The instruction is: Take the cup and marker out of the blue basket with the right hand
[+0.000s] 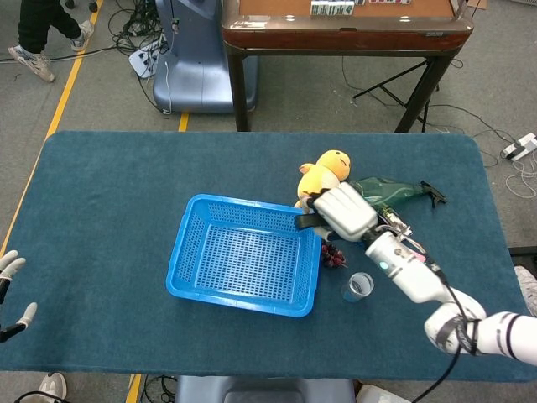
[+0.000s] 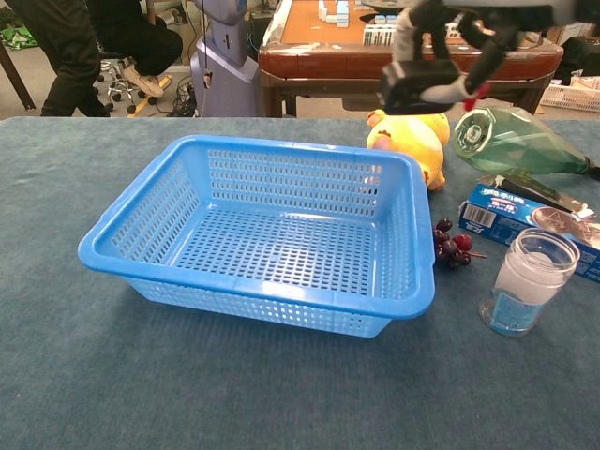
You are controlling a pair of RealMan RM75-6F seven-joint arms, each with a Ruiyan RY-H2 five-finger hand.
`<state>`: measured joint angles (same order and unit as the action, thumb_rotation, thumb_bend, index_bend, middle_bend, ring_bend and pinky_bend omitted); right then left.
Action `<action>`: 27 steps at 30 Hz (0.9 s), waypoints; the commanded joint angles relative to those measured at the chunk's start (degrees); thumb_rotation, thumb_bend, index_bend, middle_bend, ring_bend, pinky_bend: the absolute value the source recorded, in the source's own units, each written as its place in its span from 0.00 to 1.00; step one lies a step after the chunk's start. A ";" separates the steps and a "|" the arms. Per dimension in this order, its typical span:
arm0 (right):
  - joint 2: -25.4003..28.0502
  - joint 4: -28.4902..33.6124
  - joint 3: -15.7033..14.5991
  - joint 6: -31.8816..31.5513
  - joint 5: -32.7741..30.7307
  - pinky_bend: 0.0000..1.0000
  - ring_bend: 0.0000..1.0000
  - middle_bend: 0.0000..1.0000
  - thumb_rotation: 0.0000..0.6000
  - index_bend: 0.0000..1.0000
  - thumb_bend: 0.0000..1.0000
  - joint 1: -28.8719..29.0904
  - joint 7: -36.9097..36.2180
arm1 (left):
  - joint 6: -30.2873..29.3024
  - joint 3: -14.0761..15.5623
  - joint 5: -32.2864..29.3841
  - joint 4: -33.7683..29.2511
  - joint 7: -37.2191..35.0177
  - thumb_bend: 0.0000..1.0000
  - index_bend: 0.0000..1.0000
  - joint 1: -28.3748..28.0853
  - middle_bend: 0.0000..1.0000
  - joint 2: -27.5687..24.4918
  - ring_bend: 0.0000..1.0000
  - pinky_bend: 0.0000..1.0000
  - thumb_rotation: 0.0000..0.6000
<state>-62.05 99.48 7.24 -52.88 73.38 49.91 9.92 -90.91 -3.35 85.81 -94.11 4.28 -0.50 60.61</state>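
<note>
The blue basket lies on the blue cloth, and nothing is inside it. My right hand is raised over the basket's far right corner, near the yellow plush. It grips the black marker, whose red end pokes out to the right in the chest view. The clear cup stands upright on the cloth, right of the basket. My left hand hangs at the table's left edge, fingers apart, holding nothing.
A yellow plush duck, a green bottle, a blue cookie box and dark grapes crowd the cloth right of the basket. A brown table stands behind.
</note>
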 commanded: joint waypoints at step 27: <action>-7.57 -13.91 -6.53 3.41 5.79 0.37 0.16 0.08 1.00 0.00 0.29 -8.10 -9.53 | -0.41 0.33 1.10 -0.85 0.53 0.31 0.20 -0.09 0.11 -0.12 0.09 0.10 1.00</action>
<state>-71.33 83.72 0.50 -47.48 78.78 43.03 0.44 -91.34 -3.01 86.90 -94.96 4.82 -0.56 60.48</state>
